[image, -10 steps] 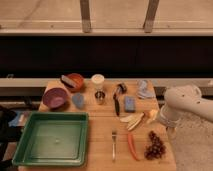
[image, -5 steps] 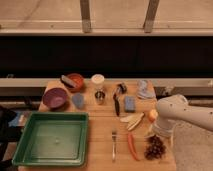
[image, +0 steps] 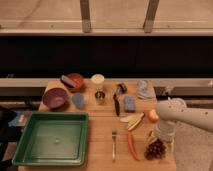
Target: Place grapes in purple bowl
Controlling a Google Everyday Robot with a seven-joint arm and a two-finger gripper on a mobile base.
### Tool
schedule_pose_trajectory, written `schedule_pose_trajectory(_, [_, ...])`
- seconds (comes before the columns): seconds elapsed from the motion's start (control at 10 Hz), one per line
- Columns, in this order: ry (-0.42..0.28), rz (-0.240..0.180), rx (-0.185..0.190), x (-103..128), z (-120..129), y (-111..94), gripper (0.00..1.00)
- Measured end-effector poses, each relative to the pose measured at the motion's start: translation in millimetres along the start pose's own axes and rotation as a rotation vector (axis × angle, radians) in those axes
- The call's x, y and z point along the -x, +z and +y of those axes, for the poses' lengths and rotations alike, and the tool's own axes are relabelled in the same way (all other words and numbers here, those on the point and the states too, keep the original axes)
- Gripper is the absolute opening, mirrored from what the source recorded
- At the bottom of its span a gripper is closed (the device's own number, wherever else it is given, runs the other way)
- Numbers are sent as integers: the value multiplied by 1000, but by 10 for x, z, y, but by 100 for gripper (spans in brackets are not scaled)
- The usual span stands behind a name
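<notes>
The grapes (image: 155,149), a dark red-purple bumpy bunch, lie at the near right of the wooden table (image: 102,120). The purple bowl (image: 55,97) sits at the far left of the table, beside the orange-red bowl (image: 75,81). My white arm comes in from the right, and the gripper (image: 161,137) hangs directly above the grapes, close to them.
A large green tray (image: 51,138) fills the near left. An orange carrot piece (image: 132,146) and a fork (image: 113,144) lie left of the grapes. An orange fruit (image: 152,116), a banana (image: 132,120), a blue sponge (image: 130,103), a metal cup (image: 100,96) and a white cup (image: 98,81) stand mid-table.
My arm has swung left and down from the table's right edge, bringing the gripper over the grapes. Nothing on the table has moved.
</notes>
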Motion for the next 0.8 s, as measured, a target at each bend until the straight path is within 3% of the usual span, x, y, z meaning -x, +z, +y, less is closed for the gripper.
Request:
schedule_pose_trajectory(0.2, [-1, 23, -2, -4, -23, 71, 35])
schedule_pose_trajectory(0.5, [0, 24, 2, -10, -33, 68, 4])
schedule_pose_trajectory(0.6, [0, 20, 5, -8, -37, 46, 1])
schedule_pose_trajectory(0.8, [-7, -28, 37, 29, -31, -174, 0])
